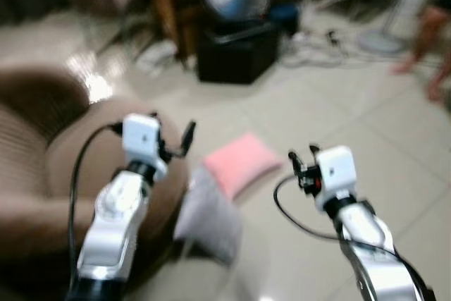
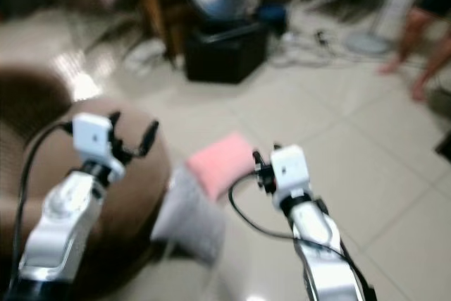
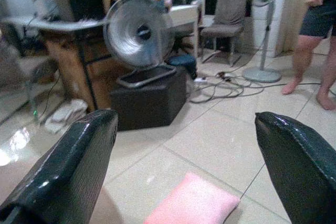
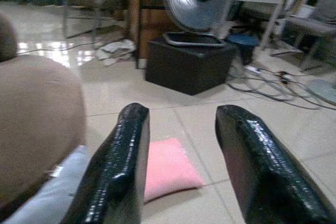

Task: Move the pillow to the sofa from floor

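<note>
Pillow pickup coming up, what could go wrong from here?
1. Both grippers, left and right, are open and hang to either side of the pink pillow, which lies flat on the tile; a low reach may scrape the floor.
2. A grey cushion touches the pillow beside the sofa and could get grabbed or dragged along.
3. A person stands near loose cables; the head views are blurred, so aim may be off.

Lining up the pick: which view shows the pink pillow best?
The right wrist view: the pink pillow lies sharp on the floor, partly behind one finger. The head views show it whole but blurred; the left wrist view crops its lower edge.
</note>
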